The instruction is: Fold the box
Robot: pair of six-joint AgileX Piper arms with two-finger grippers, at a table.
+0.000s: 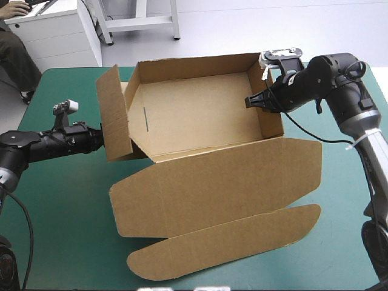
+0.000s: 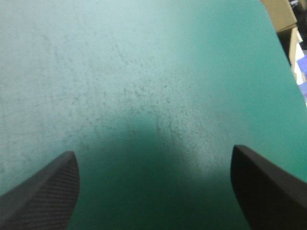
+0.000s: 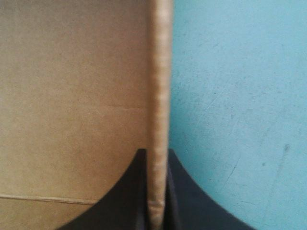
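While the box (image 1: 200, 115) sat mid-table as an open tray, lid (image 1: 218, 182) flat toward the near edge, right gripper (image 3: 154, 154) pinched its right wall (image 3: 159, 86), fingers nearly closed on the board, left gripper (image 2: 153, 151) beside the left flap (image 1: 112, 115), fingers wide apart over bare cover (image 2: 144, 72)

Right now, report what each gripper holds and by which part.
The right gripper is shut on the box, pinching the top edge of its right side wall. The left gripper is open, holding nothing.

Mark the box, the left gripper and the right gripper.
box (image 1: 200, 115): high view, tray floor.
left gripper (image 2: 153, 149): left wrist view, midway between open fingertips.
right gripper (image 3: 156, 152): right wrist view, between fingertips pinching the box wall.
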